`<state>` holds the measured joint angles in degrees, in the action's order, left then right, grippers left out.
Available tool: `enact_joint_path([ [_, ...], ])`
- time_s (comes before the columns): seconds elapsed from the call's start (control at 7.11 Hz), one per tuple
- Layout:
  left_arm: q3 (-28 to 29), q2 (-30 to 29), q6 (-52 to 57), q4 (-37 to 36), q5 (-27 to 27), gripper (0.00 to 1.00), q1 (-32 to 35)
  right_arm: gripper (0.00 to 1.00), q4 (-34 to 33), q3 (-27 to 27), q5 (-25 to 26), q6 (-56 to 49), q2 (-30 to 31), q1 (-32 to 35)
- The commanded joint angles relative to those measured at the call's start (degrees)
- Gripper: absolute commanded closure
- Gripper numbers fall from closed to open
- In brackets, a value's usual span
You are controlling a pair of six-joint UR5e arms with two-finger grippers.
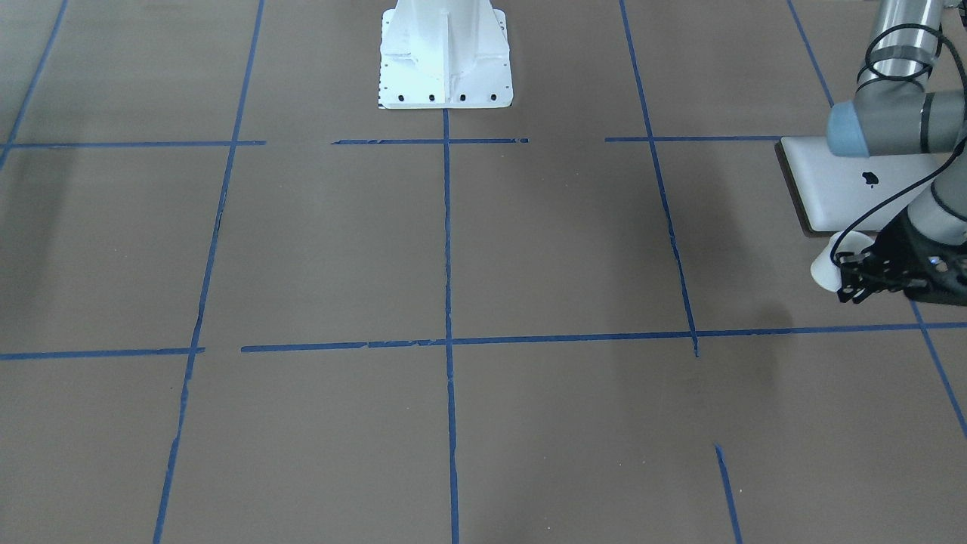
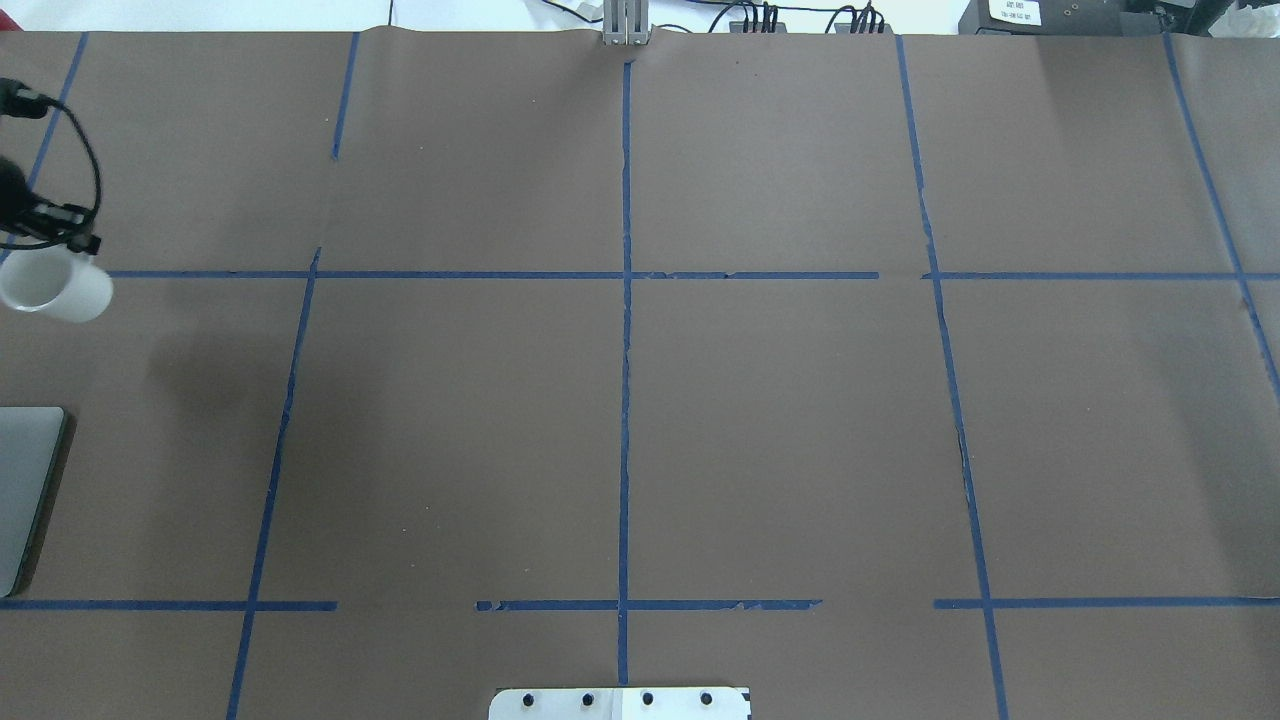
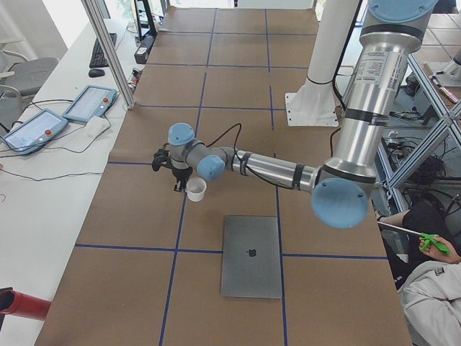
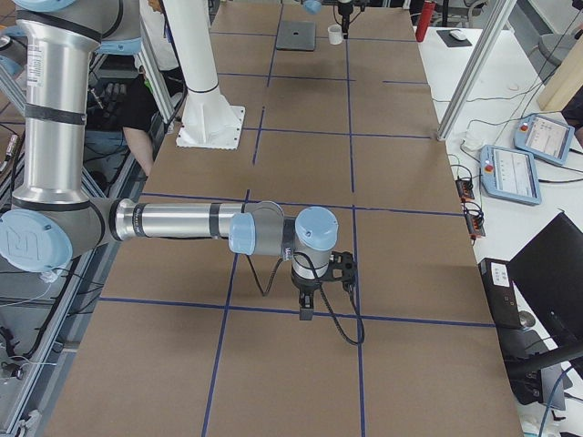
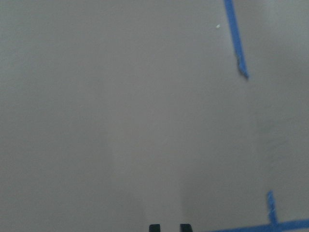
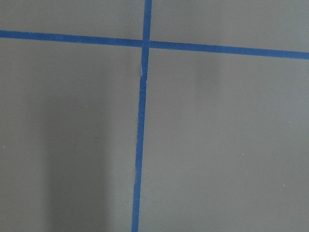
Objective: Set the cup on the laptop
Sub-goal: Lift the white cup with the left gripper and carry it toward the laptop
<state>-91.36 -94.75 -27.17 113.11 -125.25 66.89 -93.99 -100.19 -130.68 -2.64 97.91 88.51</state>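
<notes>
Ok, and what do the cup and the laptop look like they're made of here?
The cup has a smooth, plain white, opaque wall with a slight gloss. It is probably glazed ceramic, though hard plastic cannot be ruled out. The laptop has a flat silver-grey lid with an even matte sheen and a small dark logo. It looks like anodised metal, likely aluminium.

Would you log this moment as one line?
left gripper: holding cup | cup: not on laptop | right gripper: far from cup
</notes>
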Motion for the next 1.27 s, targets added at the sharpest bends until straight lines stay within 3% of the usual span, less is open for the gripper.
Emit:
enact_joint_path([
  [0.0,-4.3,17.6,2.1,5.8,0.0,1.00,1.6,0.00,0.0,0.0,0.1,0.0,0.0,0.0],
  [0.14,-3.2,21.6,1.9,9.1,0.1,1.00,1.6,0.00,0.0,0.0,0.1,0.0,0.0,0.0],
  [0.28,-1.8,21.8,-1.4,10.2,0.0,1.00,1.5,0.00,0.0,0.0,0.0,0.0,0.0,0.0],
  [0.56,2.1,21.6,-10.3,19.0,0.1,1.00,1.2,0.00,0.0,0.0,0.0,0.0,0.0,0.0],
  [1.12,3.4,21.4,-11.1,20.0,-1.9,1.00,0.9,0.00,0.0,0.0,0.0,0.0,0.0,0.0],
])
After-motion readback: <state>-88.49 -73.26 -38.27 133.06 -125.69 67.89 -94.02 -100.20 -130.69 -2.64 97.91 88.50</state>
